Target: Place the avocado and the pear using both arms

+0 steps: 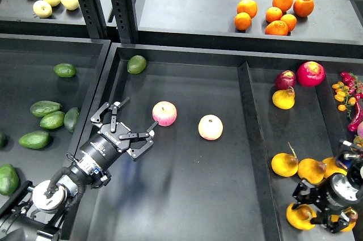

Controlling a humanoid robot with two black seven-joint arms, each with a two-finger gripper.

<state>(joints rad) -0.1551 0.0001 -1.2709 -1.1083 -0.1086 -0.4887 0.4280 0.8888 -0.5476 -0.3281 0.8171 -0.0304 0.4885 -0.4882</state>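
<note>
Two arms are in play. Left gripper (pixel 123 126) hangs over the middle tray (pixel 187 195) with fingers spread wide, holding nothing, just beside a pink apple (pixel 164 113). The avocado (pixel 72 119) lies among others in the left tray. Right gripper (pixel 313 210) has its fingers open at the pear (pixel 300 216) at bottom right.

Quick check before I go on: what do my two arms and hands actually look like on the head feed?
Both arms are black. The left hand has two skeletal black fingers of open linkage bars with silver fasteners, on a cylindrical wrist with small white lettering; lower down sits a silver-white round joint cap. The right hand is also black, blocky, behind it a round grey-silver wrist housing and thin cables with red and blue bits.
</note>
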